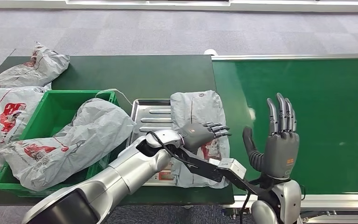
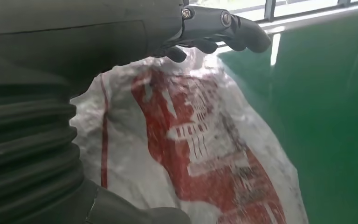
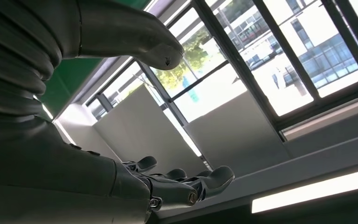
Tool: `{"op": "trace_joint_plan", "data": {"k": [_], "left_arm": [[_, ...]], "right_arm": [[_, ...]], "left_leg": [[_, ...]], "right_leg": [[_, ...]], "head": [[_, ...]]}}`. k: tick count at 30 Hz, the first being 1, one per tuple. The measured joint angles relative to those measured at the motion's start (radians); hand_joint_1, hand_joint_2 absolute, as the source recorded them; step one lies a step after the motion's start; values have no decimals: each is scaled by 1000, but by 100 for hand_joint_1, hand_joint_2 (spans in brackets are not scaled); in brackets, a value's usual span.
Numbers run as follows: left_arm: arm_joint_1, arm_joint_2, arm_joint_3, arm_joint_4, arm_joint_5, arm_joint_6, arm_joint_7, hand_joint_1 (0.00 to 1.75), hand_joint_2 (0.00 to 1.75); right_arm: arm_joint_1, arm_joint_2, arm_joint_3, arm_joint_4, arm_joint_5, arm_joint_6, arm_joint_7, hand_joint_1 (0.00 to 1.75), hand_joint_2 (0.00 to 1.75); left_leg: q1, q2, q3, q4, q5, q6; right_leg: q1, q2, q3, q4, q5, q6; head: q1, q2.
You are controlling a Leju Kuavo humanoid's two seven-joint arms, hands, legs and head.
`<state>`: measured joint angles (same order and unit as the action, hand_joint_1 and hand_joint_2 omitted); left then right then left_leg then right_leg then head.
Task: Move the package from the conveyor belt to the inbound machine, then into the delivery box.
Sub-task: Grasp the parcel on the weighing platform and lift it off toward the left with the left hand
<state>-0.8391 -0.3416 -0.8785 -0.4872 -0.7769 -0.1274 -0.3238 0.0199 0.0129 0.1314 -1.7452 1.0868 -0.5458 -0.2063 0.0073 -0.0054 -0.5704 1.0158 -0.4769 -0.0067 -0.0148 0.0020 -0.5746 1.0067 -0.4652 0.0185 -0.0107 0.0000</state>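
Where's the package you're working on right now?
Head view: the package lies on the metal tray, centre, between the green bin and the conveyor belt, under the left hand.

The left hand (image 1: 200, 134) is covering the middle of the grey package (image 1: 200, 122) lying across the metal tray (image 1: 148, 114), so whether its fingers are touching the wrapping is unclear. The left arm is hiding the tray's near left corner. In the left wrist view the package's (image 2: 205, 154) red print is blurring past reading. The head view's left edge is cutting off two packages (image 1: 2, 116) beside the green bin (image 1: 51, 112).
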Motion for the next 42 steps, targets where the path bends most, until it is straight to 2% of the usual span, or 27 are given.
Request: {"op": "trace_joint_plan", "data": {"k": [5,10,14,21,30,34,38,42], "left_arm": [[23,-14,-83,43,-28,-35,63,0,175],[10,-20,-154,92,-32,-110,83,5,175],[-10,-26,-193,117,-41,-152,93,175,175],[-21,-33,-225,124,-48,-145,109,175,175],[-37,-34,-229,135,-50,-118,111,175,175],[-41,-28,-227,141,-51,-68,111,175,175],[-48,-1,-209,137,-53,25,115,175,175],[-84,71,-166,104,-93,146,143,175,175]], "right_arm": [[-31,-4,23,24,-5,4,-7,0,175],[-70,-8,47,60,-13,4,-15,0,175],[-97,-8,71,87,-9,6,-24,0,175],[-138,2,97,99,37,41,8,0,175],[-141,2,100,99,42,29,6,0,175],[-141,2,100,99,35,22,-7,0,175],[-137,2,100,99,34,22,-8,0,175],[-107,2,100,90,36,22,-5,0,175]], "left_leg": [[0,0,0,0,0,0],[0,0,2,0,0,0],[0,0,5,0,0,0],[0,-1,9,0,0,0],[0,-1,11,0,0,0],[0,0,11,0,0,0],[0,4,10,0,1,-1],[1,13,7,-1,3,-3]], "right_leg": [[0,0,0,0,0,0],[1,0,3,0,0,0],[1,-1,6,0,0,0],[1,-1,11,0,0,0],[1,-1,12,0,0,0],[1,-1,12,0,0,0],[1,3,8,0,2,-2],[3,11,1,1,6,-5]], "head": [[0,0],[0,0],[0,0],[0,0],[0,0],[0,0],[0,0],[0,0]]}}
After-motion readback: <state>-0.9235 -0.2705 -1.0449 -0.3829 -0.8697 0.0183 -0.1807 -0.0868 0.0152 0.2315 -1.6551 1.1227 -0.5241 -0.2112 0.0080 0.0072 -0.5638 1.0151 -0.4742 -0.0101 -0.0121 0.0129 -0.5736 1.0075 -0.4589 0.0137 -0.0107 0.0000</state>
